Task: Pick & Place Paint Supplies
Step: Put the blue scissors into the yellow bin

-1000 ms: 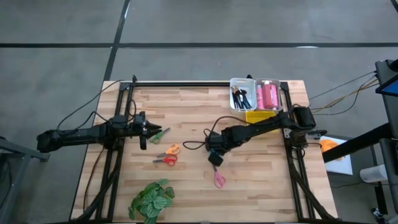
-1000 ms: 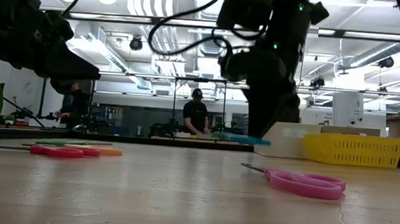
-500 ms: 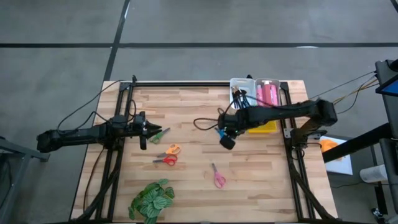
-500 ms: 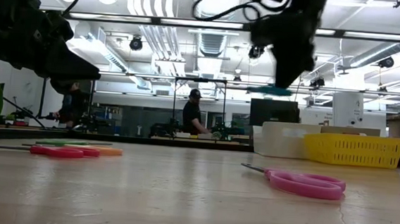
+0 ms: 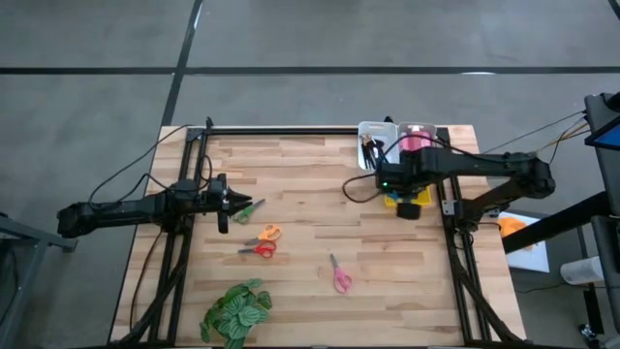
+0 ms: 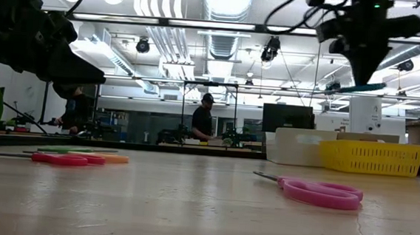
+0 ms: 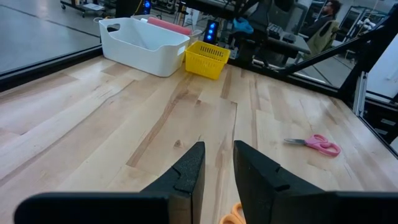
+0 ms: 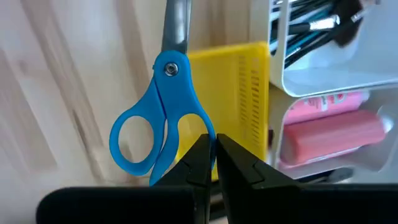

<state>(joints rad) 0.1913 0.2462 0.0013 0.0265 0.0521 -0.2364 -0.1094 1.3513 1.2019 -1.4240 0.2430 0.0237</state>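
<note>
Blue handles were what I saw first in the right wrist view: the right gripper [image 8: 214, 158] was clenched on one loop of the blue scissors [image 8: 158, 124], blades pointing away from the fingers. In the high view that gripper [image 5: 395, 181] hung above the yellow basket [image 5: 418, 197], close to the table's far right corner. Just beyond it sat the white bin [image 5: 392, 129], with dark brushes [image 8: 323, 28] in one compartment and the pink tubes [image 8: 329, 134] in the other. The low view showed the scissors carried well clear of the basket's rim [image 6: 375, 147], with open air beneath them.

The left gripper [image 5: 232, 202] waited on the other side of the table, near the left rail. Its fingers [image 7: 189, 171] stood slightly apart with nothing between them. Right in front of its tips lay the green scissors [image 5: 249, 208]. A little farther out and nearer the front edge lay the orange scissors [image 5: 268, 234] and the red scissors [image 5: 260, 249], close to each other. The pink scissors [image 5: 340, 278] lay alone, well apart from both grippers, toward the front edge. The plant [image 5: 235, 310] sat at the front edge, off to the left gripper's side.

Between the two grippers the wooden table [image 5: 310, 174] was bare, leaving wide room across the middle and along the far edge. In the room beyond, I could see a person [image 6: 204, 121] standing at a bench.
</note>
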